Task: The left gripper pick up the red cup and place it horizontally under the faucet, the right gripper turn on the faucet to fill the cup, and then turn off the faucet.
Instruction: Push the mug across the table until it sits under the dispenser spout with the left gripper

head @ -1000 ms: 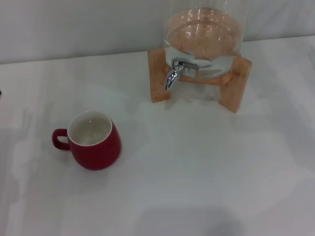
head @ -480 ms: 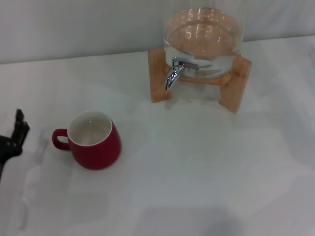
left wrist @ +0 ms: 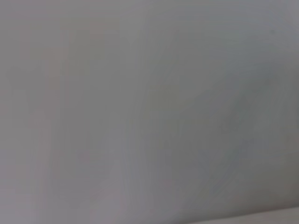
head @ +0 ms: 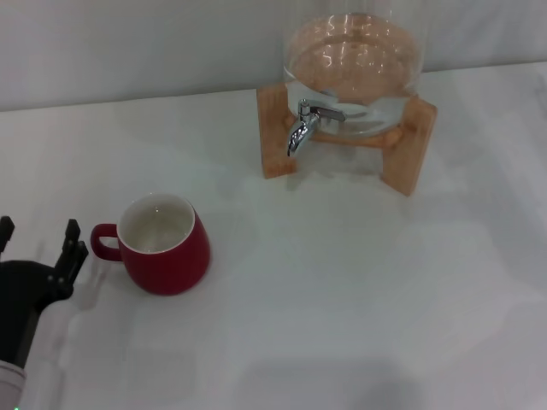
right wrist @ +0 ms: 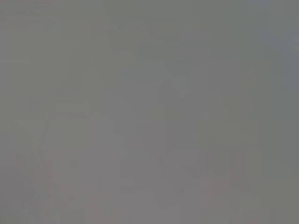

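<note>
one red cup (head: 164, 244), one faucet (head: 301, 125), left gripper (head: 38, 241) spread beside handle

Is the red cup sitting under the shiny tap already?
No, the red cup stands upright on the table well away from the faucet, nearer the left gripper.

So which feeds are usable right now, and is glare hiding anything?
Head view: usable; the red cup, the faucet and the left gripper with its fingers apart all read, with bright reflections on the glass jar. Left wrist view: featureless grey. Right wrist view: the same, nothing readable.
</note>
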You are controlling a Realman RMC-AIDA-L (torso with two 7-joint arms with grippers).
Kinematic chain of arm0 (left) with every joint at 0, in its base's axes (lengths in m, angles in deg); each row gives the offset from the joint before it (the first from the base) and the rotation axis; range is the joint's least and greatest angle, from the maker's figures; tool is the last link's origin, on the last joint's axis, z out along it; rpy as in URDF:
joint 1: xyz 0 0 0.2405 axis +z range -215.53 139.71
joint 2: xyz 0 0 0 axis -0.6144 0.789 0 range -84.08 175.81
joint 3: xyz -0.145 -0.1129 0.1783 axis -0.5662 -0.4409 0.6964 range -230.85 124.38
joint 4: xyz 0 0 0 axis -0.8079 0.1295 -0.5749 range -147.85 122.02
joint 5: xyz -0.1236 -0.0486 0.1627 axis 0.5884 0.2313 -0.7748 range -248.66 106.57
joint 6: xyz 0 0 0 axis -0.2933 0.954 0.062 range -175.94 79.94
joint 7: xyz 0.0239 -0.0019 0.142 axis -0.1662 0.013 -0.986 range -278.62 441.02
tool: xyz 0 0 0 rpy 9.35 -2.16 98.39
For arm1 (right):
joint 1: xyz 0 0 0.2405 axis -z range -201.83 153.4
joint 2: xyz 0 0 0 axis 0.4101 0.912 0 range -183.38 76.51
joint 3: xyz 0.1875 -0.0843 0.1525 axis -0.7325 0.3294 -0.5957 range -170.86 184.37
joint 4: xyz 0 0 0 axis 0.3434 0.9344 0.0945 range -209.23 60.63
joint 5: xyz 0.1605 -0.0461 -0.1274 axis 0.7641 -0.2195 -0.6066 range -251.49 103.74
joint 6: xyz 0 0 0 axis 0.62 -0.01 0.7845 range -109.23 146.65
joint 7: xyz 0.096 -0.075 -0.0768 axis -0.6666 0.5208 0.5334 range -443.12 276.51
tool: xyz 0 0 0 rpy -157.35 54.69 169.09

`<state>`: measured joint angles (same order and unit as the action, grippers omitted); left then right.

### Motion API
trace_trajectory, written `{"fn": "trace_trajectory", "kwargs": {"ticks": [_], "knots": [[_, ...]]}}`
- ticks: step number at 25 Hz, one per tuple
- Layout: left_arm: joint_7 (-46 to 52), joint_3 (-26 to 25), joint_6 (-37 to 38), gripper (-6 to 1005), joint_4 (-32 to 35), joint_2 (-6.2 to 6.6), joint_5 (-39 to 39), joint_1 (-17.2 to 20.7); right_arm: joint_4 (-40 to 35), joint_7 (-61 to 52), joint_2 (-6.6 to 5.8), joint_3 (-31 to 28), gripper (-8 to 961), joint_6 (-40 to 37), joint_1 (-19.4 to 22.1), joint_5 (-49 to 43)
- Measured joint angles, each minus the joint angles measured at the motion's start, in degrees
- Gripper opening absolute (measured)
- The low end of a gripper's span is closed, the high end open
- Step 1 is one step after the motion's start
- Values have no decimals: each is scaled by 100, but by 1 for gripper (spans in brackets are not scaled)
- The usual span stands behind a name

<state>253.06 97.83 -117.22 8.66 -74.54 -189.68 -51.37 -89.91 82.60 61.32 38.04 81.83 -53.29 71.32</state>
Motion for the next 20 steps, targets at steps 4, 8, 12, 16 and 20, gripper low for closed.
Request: {"fn": "trace_trajectory", "kwargs": {"ticks": [4, 8, 12, 16, 20], "knots": [[-51, 127, -5, 833, 87, -1, -1, 140, -6, 2, -25, 0, 642, -1, -1, 0], [-269, 177, 0, 832, 190, -1, -1, 253, -16, 3, -64, 0, 641, -2, -2, 0], [-327, 219, 127, 832, 246, 1, -3, 298, -78, 3, -67, 0, 641, 3, -2, 0], [-351, 218, 369, 832, 252, 21, -2, 258, -81, 8, -64, 0, 641, 23, -2, -13], [-354, 210, 494, 833, 254, 32, -2, 206, -83, 11, -61, 0, 641, 26, 2, -16]]}}
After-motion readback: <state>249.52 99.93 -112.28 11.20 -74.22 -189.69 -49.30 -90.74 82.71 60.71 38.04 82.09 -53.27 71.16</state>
